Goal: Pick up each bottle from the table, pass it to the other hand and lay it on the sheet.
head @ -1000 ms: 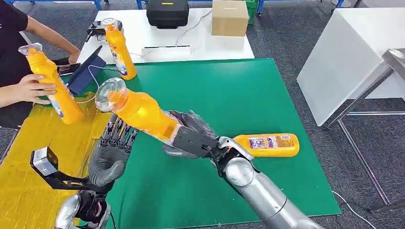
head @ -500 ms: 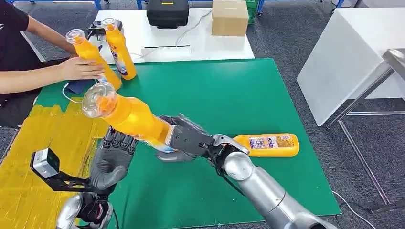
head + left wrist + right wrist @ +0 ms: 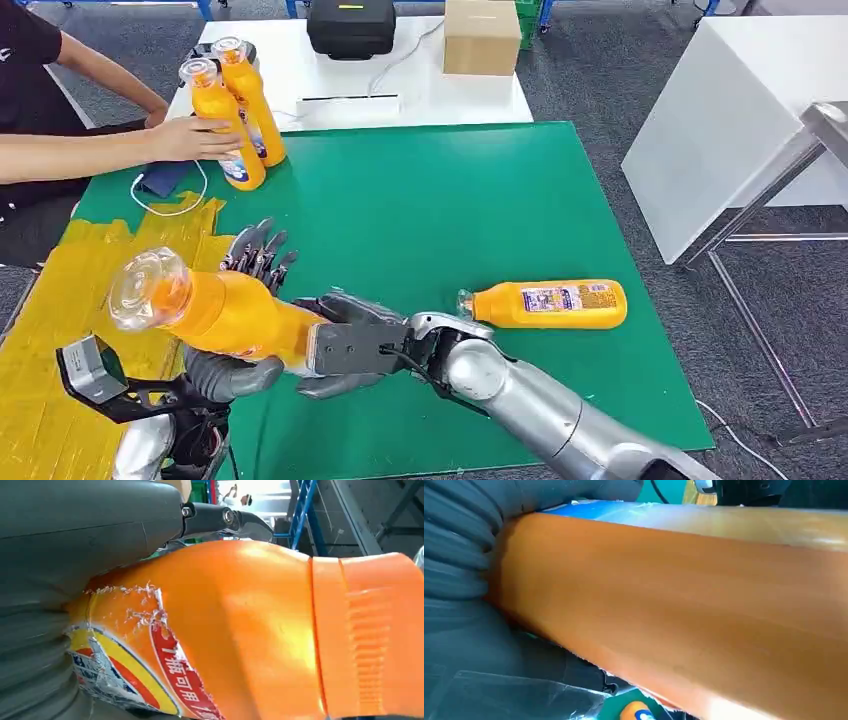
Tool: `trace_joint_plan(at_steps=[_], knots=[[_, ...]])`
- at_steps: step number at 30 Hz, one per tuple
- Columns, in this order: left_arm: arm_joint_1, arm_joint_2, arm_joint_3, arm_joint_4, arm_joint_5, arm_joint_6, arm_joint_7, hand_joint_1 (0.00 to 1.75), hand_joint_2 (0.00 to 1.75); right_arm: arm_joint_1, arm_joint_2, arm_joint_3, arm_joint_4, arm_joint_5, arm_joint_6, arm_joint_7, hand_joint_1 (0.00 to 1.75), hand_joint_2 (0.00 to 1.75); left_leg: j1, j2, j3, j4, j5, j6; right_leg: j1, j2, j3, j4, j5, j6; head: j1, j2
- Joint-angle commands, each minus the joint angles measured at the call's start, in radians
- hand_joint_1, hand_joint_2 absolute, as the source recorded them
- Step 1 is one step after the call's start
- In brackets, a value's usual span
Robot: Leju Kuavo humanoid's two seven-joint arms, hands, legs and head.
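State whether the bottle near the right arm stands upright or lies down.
Lying down: the bottle rests lengthwise on the green mat, cap pointing sideways.

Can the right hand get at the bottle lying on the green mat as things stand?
Not yet: the right hand grips the orange bottle held against the left hand. The lying bottle sits uncovered on the green mat beside the right arm.

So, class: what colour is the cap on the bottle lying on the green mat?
Clear, unlike the lying plastic bottle itself; the head view shows it best.
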Motion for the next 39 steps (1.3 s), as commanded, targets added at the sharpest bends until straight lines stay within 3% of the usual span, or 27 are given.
trace_joint_plan(at_steps=[1, 12, 13, 36, 37, 38, 39], knots=[[-0.029, -0.006, -0.058, 0.016, -0.008, -0.001, 0.006, 0.00, 1.75, -0.058, -0.018, 0.100, 0.028, -0.003, -0.001, 0.007, 1.75, 1.75, -0.001, -0.001, 0.002, 0.000, -0.001, 0.000, -0.001, -0.002, 0.002, 0.000, -0.001, 0.001, 0.000, 0.000], [-0.064, -0.004, -0.095, 0.026, -0.163, 0.034, -0.015, 0.00, 1.75, -0.066, -0.021, 0.114, 0.041, -0.013, -0.017, 0.012, 1.75, 1.75, -0.001, -0.003, 0.002, 0.000, 0.000, 0.000, -0.001, -0.004, 0.002, 0.001, -0.002, 0.001, 0.000, 0.000], [-0.064, -0.004, -0.095, 0.026, -0.163, 0.034, -0.015, 1.75, 1.75, -0.066, -0.021, 0.114, 0.041, -0.013, -0.017, 0.012, 1.75, 1.75, -0.002, -0.004, 0.003, 0.000, 0.000, 0.000, -0.001, -0.005, 0.003, 0.001, -0.002, 0.001, 0.000, 0.000], [-0.061, 0.024, -0.071, 0.043, -0.154, -0.010, -0.043, 1.75, 1.75, -0.030, -0.069, 0.052, 0.024, 0.050, -0.070, 0.003, 1.75, 1.75, -0.001, -0.002, 0.001, -0.001, 0.000, 0.000, 0.000, -0.003, 0.002, 0.000, -0.001, 0.001, 0.000, 0.000], [-0.056, 0.027, -0.063, 0.038, -0.160, -0.005, -0.042, 1.75, 1.75, -0.012, -0.075, 0.024, 0.014, 0.063, -0.095, 0.006, 0.59, 1.75, -0.001, -0.003, 0.002, -0.001, 0.000, 0.000, -0.001, -0.004, 0.003, 0.000, -0.001, 0.001, 0.000, 0.000], [-0.050, 0.032, -0.048, 0.031, -0.171, 0.005, -0.041, 1.75, 1.75, 0.013, -0.087, -0.011, -0.006, 0.091, -0.125, 0.008, 0.00, 1.75, -0.001, -0.003, 0.002, -0.001, 0.000, 0.000, 0.000, -0.004, 0.002, -0.001, -0.001, 0.001, 0.000, 0.000], [-0.044, 0.038, -0.034, 0.027, -0.180, 0.012, -0.038, 1.75, 1.75, 0.036, -0.096, -0.046, -0.024, 0.110, -0.148, 0.009, 0.00, 1.75, -0.001, -0.004, 0.003, -0.001, 0.000, 0.000, -0.001, -0.005, 0.003, -0.001, -0.002, 0.001, 0.000, 0.000]])
